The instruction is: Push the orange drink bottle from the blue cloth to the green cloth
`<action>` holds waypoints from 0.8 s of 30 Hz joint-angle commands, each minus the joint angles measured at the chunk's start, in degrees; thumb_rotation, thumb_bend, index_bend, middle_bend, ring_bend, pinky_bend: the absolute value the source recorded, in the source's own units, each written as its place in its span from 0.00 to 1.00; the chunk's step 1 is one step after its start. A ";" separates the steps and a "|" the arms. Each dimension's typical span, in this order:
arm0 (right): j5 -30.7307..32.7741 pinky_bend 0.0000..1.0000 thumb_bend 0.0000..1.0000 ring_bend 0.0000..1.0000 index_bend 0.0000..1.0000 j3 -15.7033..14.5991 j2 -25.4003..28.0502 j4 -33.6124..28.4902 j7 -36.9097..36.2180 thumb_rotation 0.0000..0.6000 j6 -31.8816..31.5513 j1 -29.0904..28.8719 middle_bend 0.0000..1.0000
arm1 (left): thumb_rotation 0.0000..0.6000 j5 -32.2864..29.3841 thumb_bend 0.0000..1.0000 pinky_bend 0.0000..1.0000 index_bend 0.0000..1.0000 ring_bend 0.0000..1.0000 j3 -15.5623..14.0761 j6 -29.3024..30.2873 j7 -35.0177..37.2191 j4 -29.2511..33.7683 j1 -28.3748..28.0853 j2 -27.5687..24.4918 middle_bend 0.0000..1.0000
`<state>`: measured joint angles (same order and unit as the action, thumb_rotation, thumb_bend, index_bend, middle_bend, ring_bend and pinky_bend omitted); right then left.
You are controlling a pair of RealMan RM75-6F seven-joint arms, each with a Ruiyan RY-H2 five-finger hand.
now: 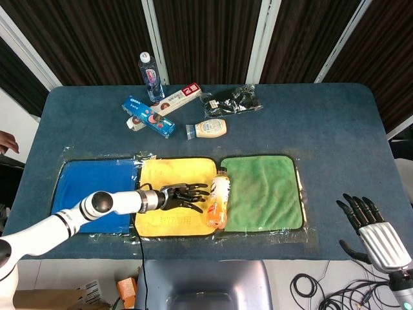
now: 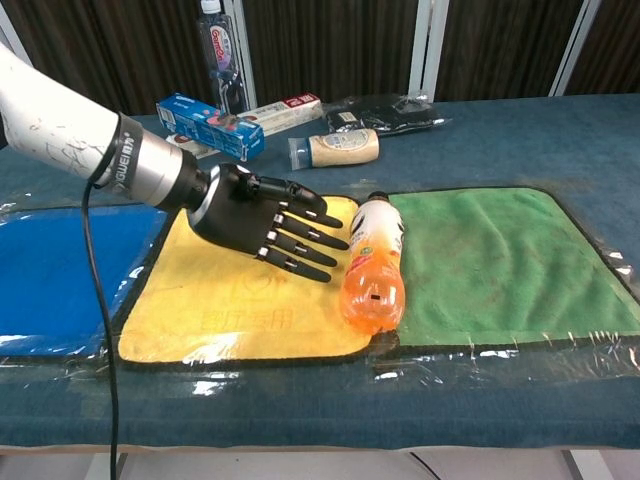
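The orange drink bottle [image 1: 217, 199] [image 2: 374, 265] lies on its side across the seam between the yellow cloth [image 1: 173, 221] and the green cloth [image 1: 261, 191] [image 2: 500, 255], cap pointing away from me. My left hand [image 1: 183, 196] [image 2: 262, 220] is stretched out flat over the yellow cloth, fingers apart, fingertips just left of the bottle; whether they touch it I cannot tell. The blue cloth [image 1: 90, 181] [image 2: 60, 270] lies at the far left, partly under my left forearm. My right hand [image 1: 369, 227] hangs open off the table's front right corner.
At the back of the table are a water bottle [image 1: 151, 76], a blue biscuit box [image 1: 149, 117], a red-and-white box [image 1: 182, 97], a cream-coloured bottle [image 1: 208, 128] and a black packet [image 1: 231, 100]. A cable [image 2: 98, 330] trails from my left arm.
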<state>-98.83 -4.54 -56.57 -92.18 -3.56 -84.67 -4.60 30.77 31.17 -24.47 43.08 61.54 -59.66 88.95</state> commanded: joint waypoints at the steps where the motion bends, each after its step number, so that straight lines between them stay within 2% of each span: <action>1: -0.04 0.00 0.24 0.00 0.00 0.03 0.14 0.10 -0.42 1.00 -0.43 0.19 0.00 | 1.00 -0.05 0.51 0.31 0.00 0.08 -0.19 -0.48 0.55 -0.67 -0.81 0.63 0.08; 9: -0.36 0.00 0.24 0.00 0.00 -0.08 0.28 0.44 -1.03 1.00 -0.79 0.32 0.00 | 1.00 -0.97 0.51 0.31 0.00 0.08 1.37 -1.70 -0.16 -0.66 -0.44 2.21 0.08; 24: -0.93 0.00 0.24 0.00 0.00 -0.23 0.70 0.67 -2.35 1.00 -1.29 0.40 0.00 | 1.00 -1.23 0.51 0.30 0.00 0.08 1.84 -1.87 -0.22 -0.70 -1.68 5.72 0.08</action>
<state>-99.74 -4.75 -55.89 -91.53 -5.90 -85.96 -4.20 29.64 32.90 -26.03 43.00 61.03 -61.29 94.39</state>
